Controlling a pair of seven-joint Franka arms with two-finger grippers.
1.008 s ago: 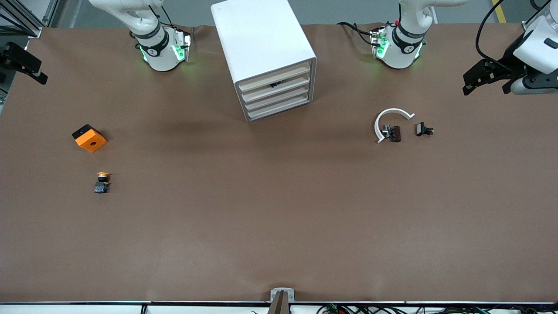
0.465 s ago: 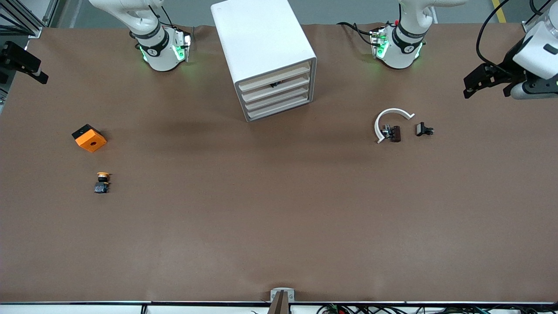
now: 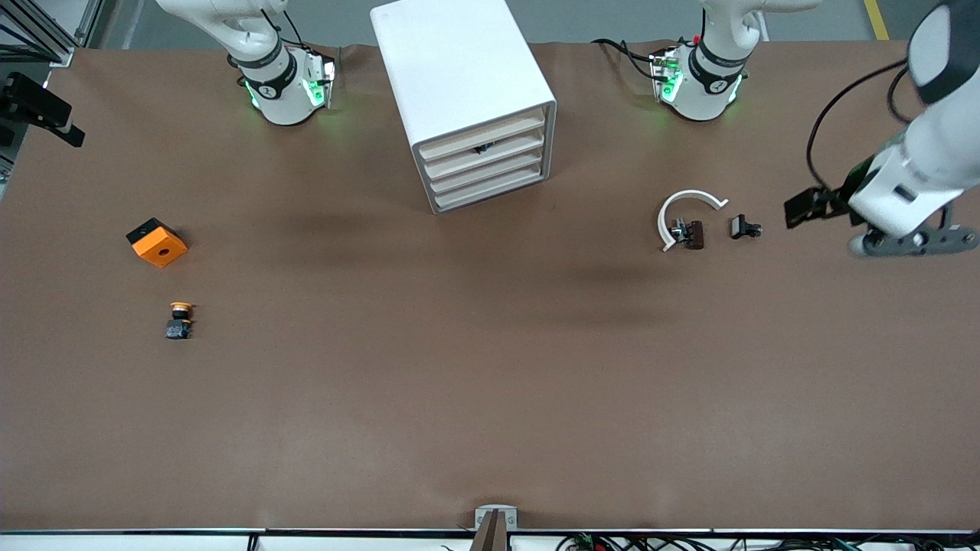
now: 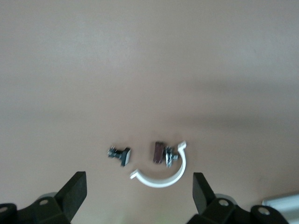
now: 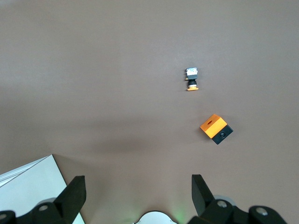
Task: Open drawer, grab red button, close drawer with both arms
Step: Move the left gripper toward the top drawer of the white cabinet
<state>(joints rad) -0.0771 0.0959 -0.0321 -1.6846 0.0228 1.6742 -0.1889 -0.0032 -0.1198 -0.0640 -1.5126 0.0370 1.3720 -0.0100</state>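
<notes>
The white cabinet [image 3: 463, 84] stands at the table's back, midway between the arm bases, and its corner shows in the right wrist view [image 5: 28, 189]. Its uppermost drawer [image 3: 484, 130] is shut like the three below. A small dark thing shows in the slot under its front. The red button is hidden. My left gripper [image 3: 802, 208] is open and empty over the table's left-arm end, beside small parts, and its jaws stand wide apart in the left wrist view [image 4: 138, 193]. My right gripper [image 3: 44, 121] waits open and empty [image 5: 138, 196] at the table's right-arm end.
A white C-shaped ring [image 3: 684, 213] [image 4: 163, 173], a brown part [image 3: 693, 234] [image 4: 158, 152] and a black clip [image 3: 743, 227] [image 4: 120, 155] lie toward the left arm's end. An orange cube [image 3: 157, 242] [image 5: 216, 129] and a yellow-capped button [image 3: 180, 320] [image 5: 191, 78] lie toward the right arm's end.
My left arm has swung from the table's back corner to over the table beside the black clip, still open. The right arm and all objects have not moved.
</notes>
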